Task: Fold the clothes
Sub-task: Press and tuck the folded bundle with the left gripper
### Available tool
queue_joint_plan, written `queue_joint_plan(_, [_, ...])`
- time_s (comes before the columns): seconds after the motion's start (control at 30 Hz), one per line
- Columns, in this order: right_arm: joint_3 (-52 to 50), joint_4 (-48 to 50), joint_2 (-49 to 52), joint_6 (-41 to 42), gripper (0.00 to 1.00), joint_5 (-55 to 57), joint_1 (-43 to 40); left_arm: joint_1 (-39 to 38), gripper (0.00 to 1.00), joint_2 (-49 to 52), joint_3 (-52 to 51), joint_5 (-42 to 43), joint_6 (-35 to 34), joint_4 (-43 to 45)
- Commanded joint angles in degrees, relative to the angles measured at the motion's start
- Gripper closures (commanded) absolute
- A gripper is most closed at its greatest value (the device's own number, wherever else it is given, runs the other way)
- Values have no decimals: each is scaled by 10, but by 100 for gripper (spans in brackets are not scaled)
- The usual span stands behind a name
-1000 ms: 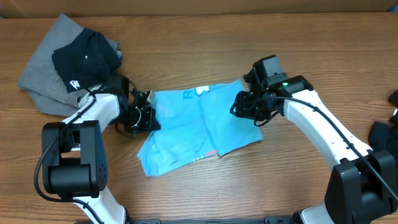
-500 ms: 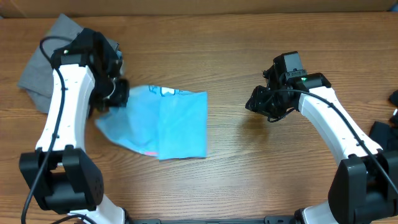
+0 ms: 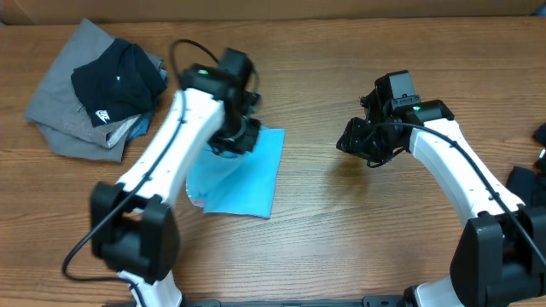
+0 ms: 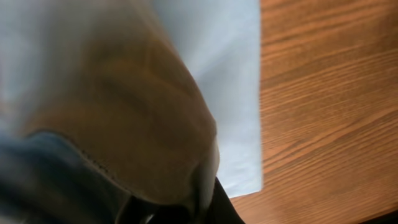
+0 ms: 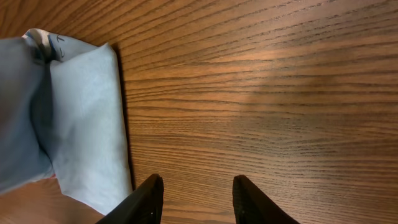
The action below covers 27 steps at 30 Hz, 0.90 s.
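Has the light blue T-shirt (image 3: 243,175) lying nearest the arm bases, left of centre on the wooden table (image 3: 341,247), folded down to a rough rectangle with a small reddish mark at the near left corner. Grips the shirt's far left corner with the left gripper (image 3: 230,139), clamped fully closed on a bunch of blue cloth; shows little in that wrist view beyond fabric draped right over the lens, one straight edge and bare wood beside it. Holds the right gripper (image 3: 354,141) across the table, well apart from the shirt, jaws parted partway with nothing between them, hovering over bare wood, the shirt's edge off to the side in its own view. Has the other clothes (image 3: 94,85) farthest back at the far left corner, a black shirt heaped on a grey one, both rumpled. Risks, by the look of it, pulling the layers askew or peeling the top fold open by dragging on that single pinched corner, with no second grip pinning the stack. Risks a rumpled, turned-over corner by letting go with the cloth lifted off the table. Risks snagging the blue shirt into the heap by swinging left with the cloth in the jaws. Calls for lowering the corner flat before opening, probably with the right gripper brought in to steady the far side
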Motion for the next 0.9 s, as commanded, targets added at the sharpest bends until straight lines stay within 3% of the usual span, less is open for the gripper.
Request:
queue_joint_plan(0.0, [9, 3, -12, -2, 60, 4, -1, -43, 87, 35, 7, -1, -56, -3])
queue_joint_plan(0.07, [9, 3, -12, -2, 59, 4, -1, -59, 79, 49, 7, -1, -71, -4])
queue_joint_plan(0.17, [9, 3, -12, -2, 56, 4, -1, -82, 45, 66, 7, 2, -102, -6])
queue_joint_plan(0.27, [9, 4, -12, -2, 55, 4, -1, -88, 39, 65, 9, 5, -103, -6])
queue_joint_plan(0.43, [9, 6, -12, -2, 53, 4, -1, -81, 38, 62, 75, -14, -103, -70])
queue_joint_plan(0.6, [9, 5, -12, -2, 53, 4, -1, -46, 30, 62, 178, -144, -103, -167])
queue_joint_plan(0.67, [9, 3, -12, -2, 53, 4, -1, -16, 20, 62, 196, -196, -101, -182])
queue_joint_plan(0.73, [9, 3, -12, -2, 53, 4, -1, 20, 23, 63, 192, -198, -81, -174])
queue_joint_plan(0.87, [9, 3, -12, -2, 53, 4, -1, 108, 67, 70, 148, -139, -31, -109])
